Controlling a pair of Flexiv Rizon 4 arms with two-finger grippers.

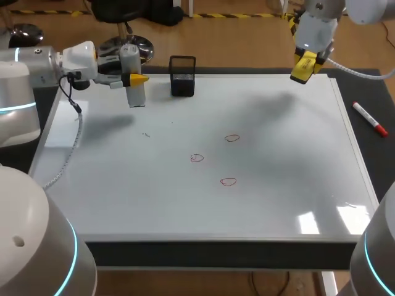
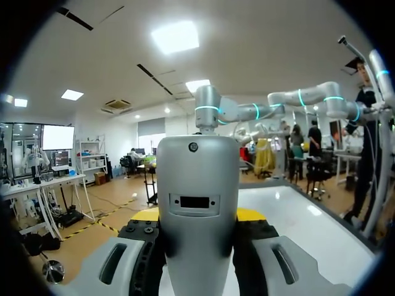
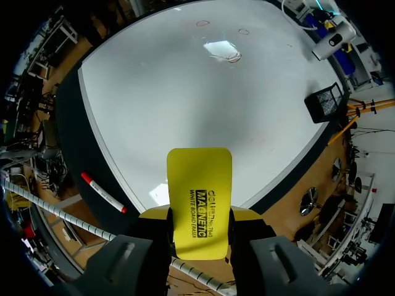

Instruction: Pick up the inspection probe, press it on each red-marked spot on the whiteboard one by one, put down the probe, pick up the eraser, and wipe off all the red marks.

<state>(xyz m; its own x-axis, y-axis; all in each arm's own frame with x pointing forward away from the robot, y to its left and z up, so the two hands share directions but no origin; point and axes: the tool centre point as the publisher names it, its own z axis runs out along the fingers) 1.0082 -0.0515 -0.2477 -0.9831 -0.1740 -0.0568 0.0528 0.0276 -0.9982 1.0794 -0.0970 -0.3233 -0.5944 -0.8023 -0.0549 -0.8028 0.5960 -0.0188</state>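
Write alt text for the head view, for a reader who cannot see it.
The left gripper holds a grey probe over the whiteboard's far left, the right gripper a yellow eraser over its far right. Three red marks lie near the middle, a black mesh holder at the far edge.

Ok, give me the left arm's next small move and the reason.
Probably keep the probe, clamped in the left end effector, still while the right arm brings the eraser toward the red marks. It hangs at the far left edge, away from all three circles, and the right end effector holds the eraser clear of the board.
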